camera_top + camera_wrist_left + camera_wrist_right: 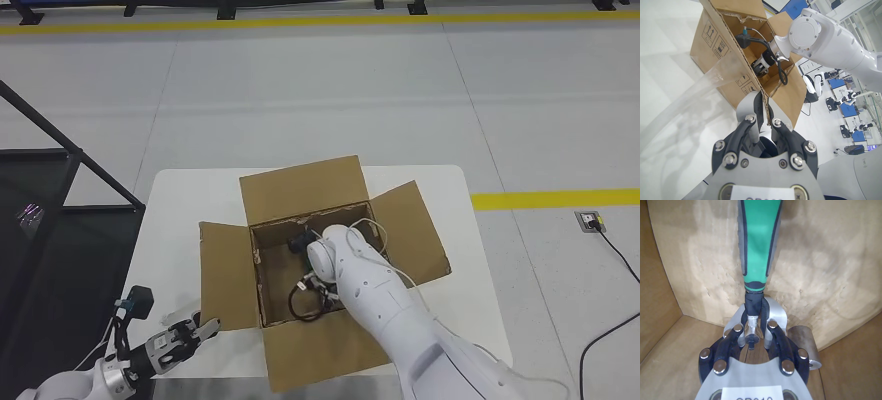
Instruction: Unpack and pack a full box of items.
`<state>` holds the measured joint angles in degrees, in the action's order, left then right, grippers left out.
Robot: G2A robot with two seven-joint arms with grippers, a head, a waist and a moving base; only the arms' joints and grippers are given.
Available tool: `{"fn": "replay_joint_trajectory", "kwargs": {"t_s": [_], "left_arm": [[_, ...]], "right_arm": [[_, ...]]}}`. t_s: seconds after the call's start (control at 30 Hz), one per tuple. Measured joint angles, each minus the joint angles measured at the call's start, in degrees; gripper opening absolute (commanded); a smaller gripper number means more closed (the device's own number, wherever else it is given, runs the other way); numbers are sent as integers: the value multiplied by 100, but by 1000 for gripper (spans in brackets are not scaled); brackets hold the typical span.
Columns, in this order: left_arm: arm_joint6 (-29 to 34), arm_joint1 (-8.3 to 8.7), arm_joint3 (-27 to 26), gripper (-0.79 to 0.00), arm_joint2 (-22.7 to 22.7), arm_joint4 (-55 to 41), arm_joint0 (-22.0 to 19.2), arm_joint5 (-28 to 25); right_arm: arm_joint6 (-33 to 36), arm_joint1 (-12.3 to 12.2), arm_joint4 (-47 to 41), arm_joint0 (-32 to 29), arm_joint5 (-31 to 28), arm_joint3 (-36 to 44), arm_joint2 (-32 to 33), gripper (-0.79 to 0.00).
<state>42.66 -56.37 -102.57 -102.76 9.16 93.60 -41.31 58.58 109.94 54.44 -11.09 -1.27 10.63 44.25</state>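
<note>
Inside the open box (300, 188) on the tabletop (170, 215), the right tool (755, 314) was part open around a green-handled item (759, 247), the left tool (762, 107) pinched a flap (228, 275), and unpacking seemingly needed a firm grip and a straight lift next.

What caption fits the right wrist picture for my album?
Right tool straddles a green handle inside the cardboard box.
</note>
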Motion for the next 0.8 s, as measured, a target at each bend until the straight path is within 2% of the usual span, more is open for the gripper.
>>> {"fn": "replay_joint_trajectory", "kwargs": {"t_s": [0.4,0.6,0.63,0.7,0.8], "left_arm": [[-119,40,13,-785,30,35,15,14],[-174,59,16,-785,37,24,26,26],[-178,62,17,-785,39,24,27,26],[-188,69,16,-785,43,25,29,26],[-214,77,15,-785,46,31,35,20]], "right_arm": [[149,-13,-68,21,93,-9,61,-551],[258,-33,-118,21,47,-55,98,-570],[273,-35,-121,20,41,-59,101,-591],[288,-41,-128,16,21,-66,108,-763],[287,-53,-143,13,-6,-82,122,-785]]}}
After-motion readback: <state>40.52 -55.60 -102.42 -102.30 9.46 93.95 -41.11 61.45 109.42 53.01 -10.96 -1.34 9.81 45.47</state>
